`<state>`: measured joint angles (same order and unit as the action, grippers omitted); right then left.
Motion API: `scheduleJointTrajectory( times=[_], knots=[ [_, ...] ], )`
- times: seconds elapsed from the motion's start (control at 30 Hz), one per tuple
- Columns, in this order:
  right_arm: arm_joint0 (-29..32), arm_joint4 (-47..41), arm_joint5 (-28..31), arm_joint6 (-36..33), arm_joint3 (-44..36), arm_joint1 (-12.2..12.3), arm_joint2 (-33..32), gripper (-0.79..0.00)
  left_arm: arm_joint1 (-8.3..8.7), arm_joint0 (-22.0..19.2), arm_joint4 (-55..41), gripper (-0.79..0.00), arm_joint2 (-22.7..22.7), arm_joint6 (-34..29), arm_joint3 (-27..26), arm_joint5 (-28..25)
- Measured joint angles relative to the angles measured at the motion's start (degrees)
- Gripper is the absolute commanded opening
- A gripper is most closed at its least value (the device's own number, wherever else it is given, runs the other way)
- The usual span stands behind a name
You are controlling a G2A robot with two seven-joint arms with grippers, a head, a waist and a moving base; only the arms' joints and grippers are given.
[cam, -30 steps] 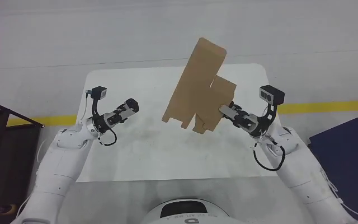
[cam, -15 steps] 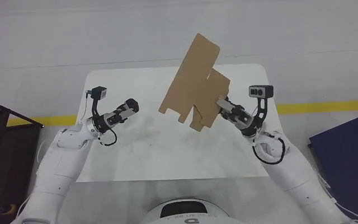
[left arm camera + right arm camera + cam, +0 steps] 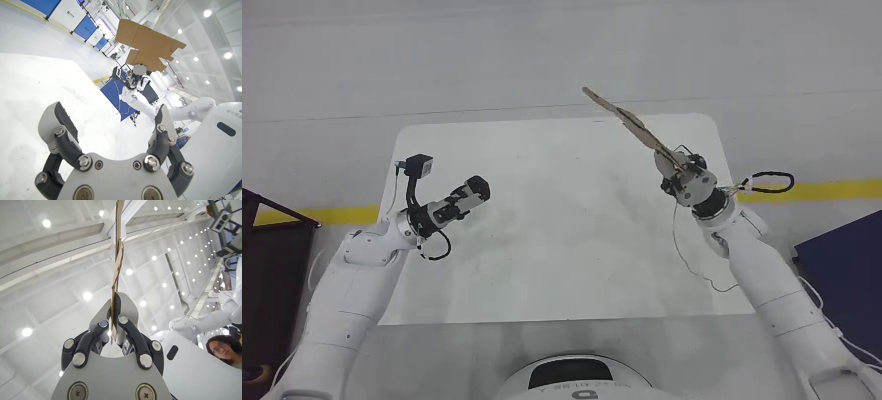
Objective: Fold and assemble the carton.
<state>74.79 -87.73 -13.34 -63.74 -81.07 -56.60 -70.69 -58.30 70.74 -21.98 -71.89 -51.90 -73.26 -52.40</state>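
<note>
On the left, the left gripper (image 3: 480, 187) hangs above the white table (image 3: 542, 270) with its two fingers (image 3: 64, 123) spread wide, the ribbed pads facing each other across an open gap and the tabletop lying beneath them. Well beyond those fingertips, off toward the right side of the table, the carton (image 3: 149, 45) is up in the air as a flat brown sheet. From the left wrist view it shows broadside, with its flaps and notches plain to see. In the top view it appears almost edge-on, a thin tilted strip slanting up and away from the right gripper (image 3: 674, 172) toward the table's far edge, apart from the surface. The right gripper's fingers are clamped on the carton's lower edge, one pad (image 3: 118, 302) pressed against each face. The sheet runs straight out from between the fingertips and far past them. A short bit of cardboard also pokes back behind the pads toward the gripper's palm. The two grippers are well apart, the right one near the table's right edge.
</note>
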Motion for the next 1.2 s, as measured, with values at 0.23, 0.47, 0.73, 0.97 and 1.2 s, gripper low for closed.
scheduleJointTrajectory(
  times=[0.23, 0.47, 0.73, 0.97, 1.2],
  knots=[
    [0.01, -0.07, -0.04, 0.0, 0.01, 0.01, -0.02, -0.785, -0.02, 0.23, 0.13, 0.0, 0.12, 0.4, -0.46, 0.66],
    [-0.45, 3.51, -7.05, 2.64, -0.13, 0.04, 2.34, -0.785, 0.7, -0.55, 6.88, 0.0, -0.8, -2.13, -7.78, 6.3],
    [-2.52, 8.31, -18.06, 3.08, 2.73, -0.03, 4.26, -0.785, 3.78, -5.22, 24.38, 0.0, 0.54, -4.29, -24.16, 4.28],
    [-2.45, 7.89, -18.31, 2.94, 2.94, -0.29, 3.92, -0.785, 6.83, -9.4, 27.61, 0.0, 3.37, 1.8, -24.14, -1.83],
    [-2.39, 7.77, -18.28, 2.86, 2.93, -0.3, 3.83, -0.785, 6.87, -9.72, 26.37, 0.0, 3.21, 2.62, -23.24, -2.6]
  ],
)
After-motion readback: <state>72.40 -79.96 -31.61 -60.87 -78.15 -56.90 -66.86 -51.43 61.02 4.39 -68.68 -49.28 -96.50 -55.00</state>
